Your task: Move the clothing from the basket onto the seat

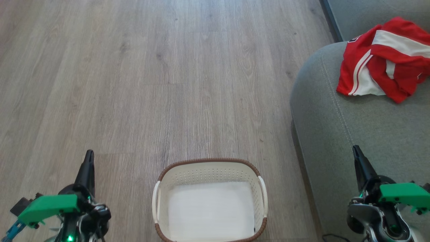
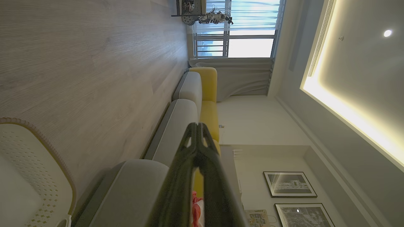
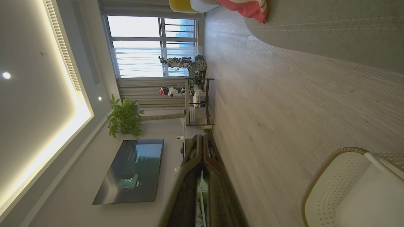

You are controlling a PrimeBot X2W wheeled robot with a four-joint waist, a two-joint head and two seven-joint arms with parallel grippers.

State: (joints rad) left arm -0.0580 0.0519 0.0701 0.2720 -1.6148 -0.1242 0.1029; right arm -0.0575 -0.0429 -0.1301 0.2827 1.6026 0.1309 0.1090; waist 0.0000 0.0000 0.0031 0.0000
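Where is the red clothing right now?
Head view, upper right: the clothing lies crumpled on the grey seat, beyond and to the right of the empty basket.

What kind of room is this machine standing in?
Most likely a home living room: a grey sofa on a wood-look floor, a wall-mounted television, and a potted plant near the window.
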